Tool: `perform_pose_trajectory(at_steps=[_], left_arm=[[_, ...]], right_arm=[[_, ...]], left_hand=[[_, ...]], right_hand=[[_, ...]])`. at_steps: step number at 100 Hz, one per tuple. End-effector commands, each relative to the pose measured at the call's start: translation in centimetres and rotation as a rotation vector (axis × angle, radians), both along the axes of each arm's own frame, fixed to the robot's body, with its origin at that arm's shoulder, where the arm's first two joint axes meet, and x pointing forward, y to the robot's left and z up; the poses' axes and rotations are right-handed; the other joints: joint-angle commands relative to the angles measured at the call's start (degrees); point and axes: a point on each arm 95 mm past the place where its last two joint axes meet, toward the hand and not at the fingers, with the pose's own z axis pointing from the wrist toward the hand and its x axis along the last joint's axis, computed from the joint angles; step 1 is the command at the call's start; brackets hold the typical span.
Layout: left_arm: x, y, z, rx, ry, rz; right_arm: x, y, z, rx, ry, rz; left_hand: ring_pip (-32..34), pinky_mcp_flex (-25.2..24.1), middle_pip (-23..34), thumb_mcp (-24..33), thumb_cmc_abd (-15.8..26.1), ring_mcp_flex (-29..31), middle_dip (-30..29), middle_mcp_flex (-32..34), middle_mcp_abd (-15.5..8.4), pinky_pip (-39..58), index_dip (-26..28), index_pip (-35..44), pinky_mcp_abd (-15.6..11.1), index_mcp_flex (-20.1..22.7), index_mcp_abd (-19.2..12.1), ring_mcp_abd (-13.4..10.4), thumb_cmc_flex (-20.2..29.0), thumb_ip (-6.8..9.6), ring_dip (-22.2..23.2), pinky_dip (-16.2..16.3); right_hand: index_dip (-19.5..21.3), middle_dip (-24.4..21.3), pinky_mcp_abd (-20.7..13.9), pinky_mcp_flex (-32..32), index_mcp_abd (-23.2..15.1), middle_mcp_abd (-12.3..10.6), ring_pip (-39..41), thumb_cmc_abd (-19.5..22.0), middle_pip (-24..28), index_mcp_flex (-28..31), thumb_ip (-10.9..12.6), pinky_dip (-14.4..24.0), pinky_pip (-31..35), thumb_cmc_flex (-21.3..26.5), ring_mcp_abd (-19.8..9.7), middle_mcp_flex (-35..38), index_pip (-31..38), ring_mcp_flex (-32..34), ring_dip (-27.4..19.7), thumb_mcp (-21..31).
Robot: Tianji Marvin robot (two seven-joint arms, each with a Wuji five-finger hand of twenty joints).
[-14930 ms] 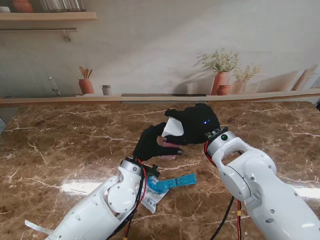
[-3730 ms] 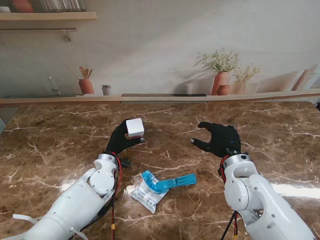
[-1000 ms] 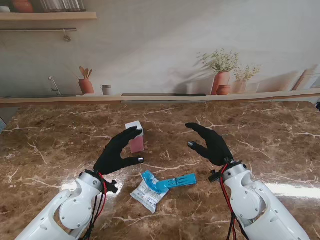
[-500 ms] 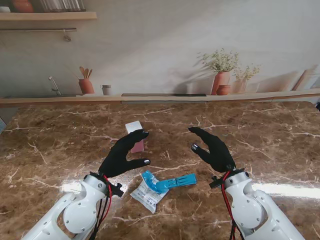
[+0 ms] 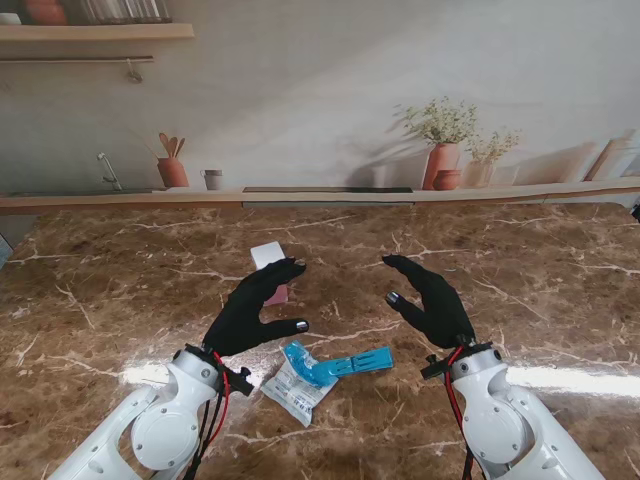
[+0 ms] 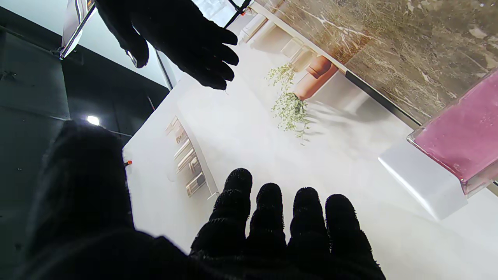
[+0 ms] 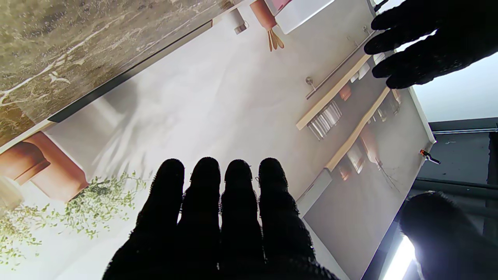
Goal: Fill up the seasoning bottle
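Standing position: seasoning bottle [image 5: 270, 270] upright on the brown marble tabletop [image 5: 120, 300], white cap on top, pink contents visible through the clear body.
Landmark: all places below are given relative to the seasoning bottle.
Left robot hand [image 5: 252, 310]: open, fingers spread, holding nothing; positioned nearer to me than the seasoning bottle, with the fingertips [image 5: 297, 263] just beside its right side. Contact between fingertip and bottle cannot be told from the stand view.
Left wrist view: four gloved fingers [image 6: 268, 210] extended side by side, thumb apart; the seasoning bottle [image 6: 459, 144] appears at the edge of the view, clear of the fingers.
Right robot hand [image 5: 430, 298]: open, fingers curved and apart, holding nothing; positioned well to the right of the seasoning bottle, palm turned toward it.
Right wrist view: four fingers [image 7: 237, 194] extended together, nothing between them; the left robot hand [image 7: 428, 42] shows opposite.
Refill packet [image 5: 298, 380]: white and blue sachet lying flat on the tabletop, nearer to me than the seasoning bottle, between the two wrists.
Blue strip [image 5: 358, 362]: lying against the refill packet, extending to its right.
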Motion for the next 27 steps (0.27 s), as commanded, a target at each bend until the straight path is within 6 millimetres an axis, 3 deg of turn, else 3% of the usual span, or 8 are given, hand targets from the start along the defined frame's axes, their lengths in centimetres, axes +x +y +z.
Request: perform_pose_trajectory(at_steps=[1,27], left_arm=[[-0.26,-0.17,-0.51,-0.001,0.010,0.000],[-0.29,-0.02,-0.69,0.007,0.010,0.002]], right_arm=[[-0.34,0.19,-0.48,-0.010,0.025,0.015],[-0.27,0.47,-0.40,-0.009,0.027,0.022]], left_hand=[[-0.6,-0.4,-0.3,-1.8,1.5,1.5,-0.4,0.8,0.0,1.7,0.1,-0.7,-1.0,1.0,0.2,-0.4,-1.1,2.39,-0.6,-0.8],[-0.7,-0.5,-0.4,-1.9,1.6,1.4,-0.4,0.8,0.1,1.7,0.1,-0.8,-1.1,1.0,0.2,-0.3,-1.2,2.38,-0.7,-1.2]], right_hand=[[0.8,0.9,-0.6,0.2,-1.5,-1.4,0.1,-0.2,0.4,0.3,0.6,-0.1,-0.6,1.8,-1.2,0.9,0.5,0.0,-0.1,-1.3],[0.9,1.1,-0.3,0.5,-1.5,-1.4,0.0,-0.4,0.3,0.7,0.7,0.2,-0.2,2.0,-1.1,1.4,0.6,0.3,0.0,-1.3]])
